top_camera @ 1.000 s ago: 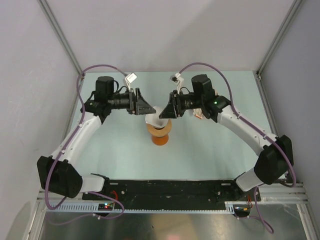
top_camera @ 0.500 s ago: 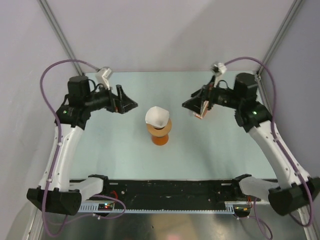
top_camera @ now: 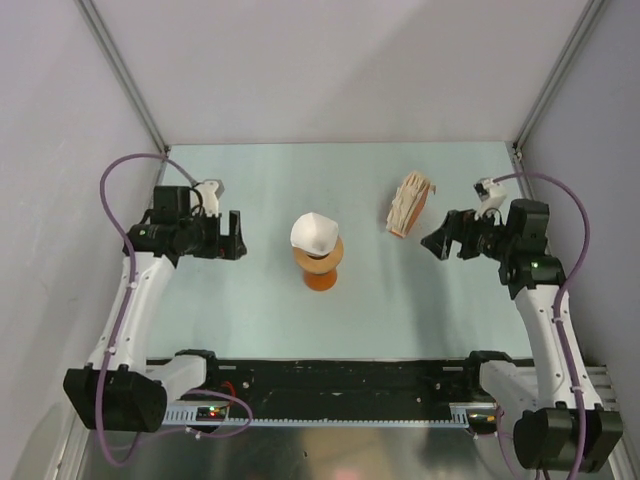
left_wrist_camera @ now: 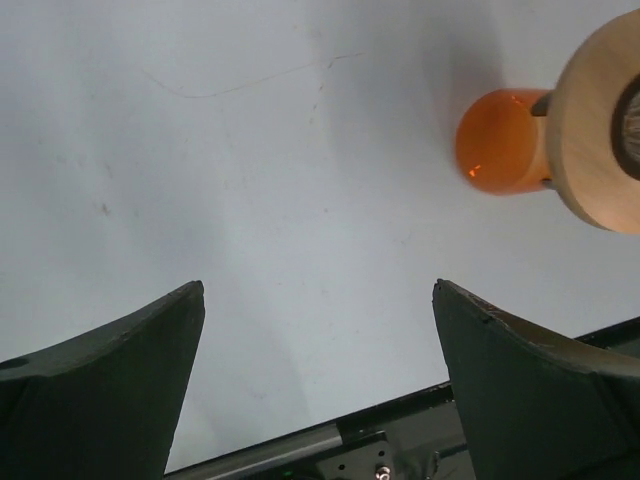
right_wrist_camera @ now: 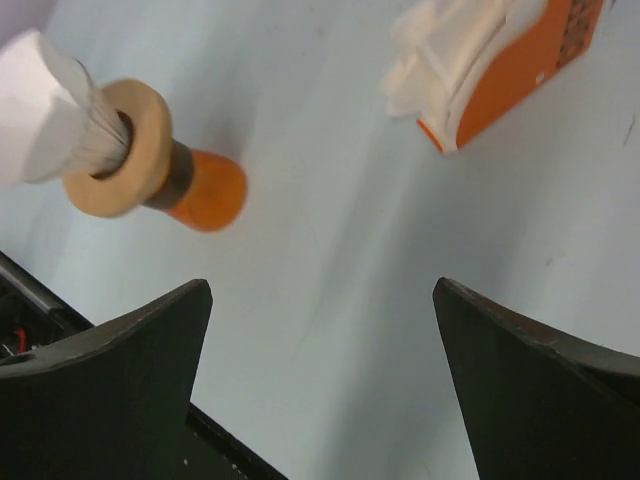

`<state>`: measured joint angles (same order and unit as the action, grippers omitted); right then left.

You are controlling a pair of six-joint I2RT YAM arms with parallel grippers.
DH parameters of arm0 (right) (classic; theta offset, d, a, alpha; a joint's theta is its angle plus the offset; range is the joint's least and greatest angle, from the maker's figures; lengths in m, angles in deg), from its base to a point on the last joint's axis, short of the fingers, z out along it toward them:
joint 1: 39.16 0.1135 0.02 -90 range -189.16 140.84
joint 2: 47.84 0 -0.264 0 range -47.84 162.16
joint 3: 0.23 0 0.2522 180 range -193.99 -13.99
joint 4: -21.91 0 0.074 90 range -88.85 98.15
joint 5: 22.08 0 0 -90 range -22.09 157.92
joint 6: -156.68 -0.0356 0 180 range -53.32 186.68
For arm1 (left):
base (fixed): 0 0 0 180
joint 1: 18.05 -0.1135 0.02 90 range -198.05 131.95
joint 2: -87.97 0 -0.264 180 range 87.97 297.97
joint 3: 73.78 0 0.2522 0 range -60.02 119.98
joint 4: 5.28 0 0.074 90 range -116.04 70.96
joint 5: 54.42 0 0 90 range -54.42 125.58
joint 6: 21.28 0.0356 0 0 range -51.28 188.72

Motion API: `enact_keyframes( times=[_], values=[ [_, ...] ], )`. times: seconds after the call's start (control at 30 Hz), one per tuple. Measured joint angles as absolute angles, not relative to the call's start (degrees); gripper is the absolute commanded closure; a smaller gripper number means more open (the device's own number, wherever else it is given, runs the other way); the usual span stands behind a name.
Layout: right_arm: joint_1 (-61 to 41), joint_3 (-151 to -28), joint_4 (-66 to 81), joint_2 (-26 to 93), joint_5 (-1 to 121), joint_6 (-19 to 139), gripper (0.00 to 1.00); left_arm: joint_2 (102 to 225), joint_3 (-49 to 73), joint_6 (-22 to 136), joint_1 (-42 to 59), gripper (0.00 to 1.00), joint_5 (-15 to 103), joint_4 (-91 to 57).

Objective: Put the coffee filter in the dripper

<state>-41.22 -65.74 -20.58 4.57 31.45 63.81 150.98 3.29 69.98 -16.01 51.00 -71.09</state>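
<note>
1. Left tool (top_camera: 236, 236): jaws spread wide, nothing between them. In its wrist view bare table (left_wrist_camera: 250, 150) and the dripper lie ahead of the tool (left_wrist_camera: 318, 287).
2. Left arm pose: elbow bent, forearm running up the left side, tool tipped well down and pointing inward at the centre. It is well apart from the dripper (top_camera: 321, 262).
3. From the left tool, the dripper (left_wrist_camera: 590, 130) is ahead and off to the right. It stands on the orange vessel (left_wrist_camera: 497, 142).
4. Coffee filter (top_camera: 314, 233): ahead of both tools and between them, its tip down in the dripper's hole. The white cone stands up out of the ring, looks a bit tilted.
5. Task status: placement looks done and neither tool touches the filter. At most a seating check is left; how deep it sits I cannot tell.
6. From the right tool (right_wrist_camera: 322, 285), the coffee filter (right_wrist_camera: 45, 105) and dripper (right_wrist_camera: 90, 192) are ahead and to the left. The stack of filters (right_wrist_camera: 460, 50) is ahead and to the right.
7. Right tool (top_camera: 433, 240): jaws fully apart, holding nothing.
8. Right arm pose: forearm rising along the right side, tool pointing inward, near the stack but not touching it.
</note>
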Motion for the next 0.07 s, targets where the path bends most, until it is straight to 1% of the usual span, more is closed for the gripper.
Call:
enact_keyframes(
  times=[0.07],
  values=[
    [-41.77, -64.1, -21.61, 4.57, 31.97, 65.07, 0.01, 151.22, 3.1, 70.3, -16.01, 0.0, 49.84, -70.87]
  ],
)
